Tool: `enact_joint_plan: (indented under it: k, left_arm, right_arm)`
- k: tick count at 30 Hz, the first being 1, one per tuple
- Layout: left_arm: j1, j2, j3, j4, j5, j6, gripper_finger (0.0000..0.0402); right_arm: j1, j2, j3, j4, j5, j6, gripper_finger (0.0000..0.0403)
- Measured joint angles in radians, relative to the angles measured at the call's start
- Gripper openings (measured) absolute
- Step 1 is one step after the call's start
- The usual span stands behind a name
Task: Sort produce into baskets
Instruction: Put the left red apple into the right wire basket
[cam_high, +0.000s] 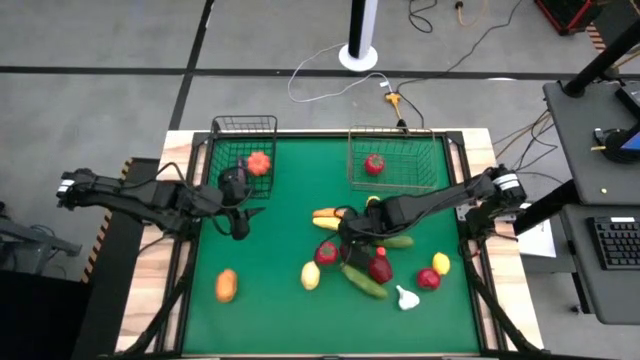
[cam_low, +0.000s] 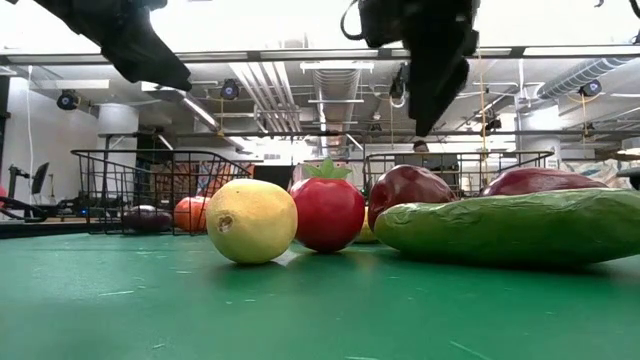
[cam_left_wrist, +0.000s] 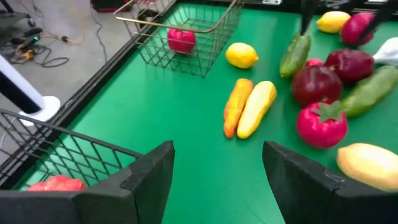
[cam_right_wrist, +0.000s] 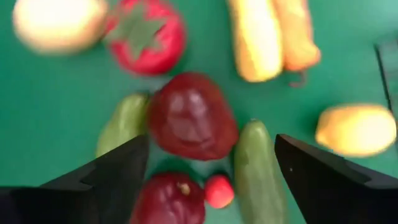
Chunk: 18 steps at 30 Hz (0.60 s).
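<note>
1. Currently positioned: right gripper (cam_high: 352, 237) above the produce cluster at table centre, fingers (cam_right_wrist: 106, 177) spread wide apart, nothing between them.
2. Directly below that gap, per the right wrist view: dark red pepper (cam_right_wrist: 191, 116), flanked by 2 green cucumbers (cam_right_wrist: 255, 168), with a second dark red piece (cam_right_wrist: 168, 199) and a small red piece (cam_right_wrist: 219, 190) nearer the wrist.
3. Beyond the pepper: red tomato (cam_right_wrist: 144, 36) and, apart from it, yellow squash (cam_right_wrist: 255, 38) and orange carrot (cam_right_wrist: 296, 34) lying side by side, touching.
4. Left gripper (cam_high: 243, 222) beside the near edge of the black basket (cam_high: 222, 128), fingers (cam_left_wrist: 149, 174) apart, holding nothing.
5. Contents of black basket: 1 orange-red piece (cam_high: 259, 163), 1 dark purple piece.
6. Contents of brownish basket (cam_high: 432, 162): 1 red piece (cam_high: 374, 164).
7. Loose on the mat, well apart from both grippers: orange piece (cam_high: 226, 285), lemon (cam_high: 310, 275), white garlic (cam_high: 406, 297), yellow piece (cam_high: 441, 263).
</note>
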Motion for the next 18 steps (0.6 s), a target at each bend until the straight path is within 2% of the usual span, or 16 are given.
enact_joint_plan:
  k: [3, 6, 18]
  left_arm:
    - [0.000, 0.000, -0.002, 0.000, -0.002, 0.000, 0.0229]
    - [0.000, 0.002, -0.001, 0.000, -0.002, 0.001, 0.0229]
    - [0.001, 0.004, -0.008, 0.041, -0.002, 0.042, 0.0229]
  right_arm:
    - [0.038, 0.020, -0.006, -0.001, 0.006, -0.163, 0.0354]
    - [0.055, 0.054, -0.009, 0.000, 0.008, -0.250, 0.0357]
    - [0.050, 0.161, -0.009, 0.011, 0.038, -0.289, 0.0357]
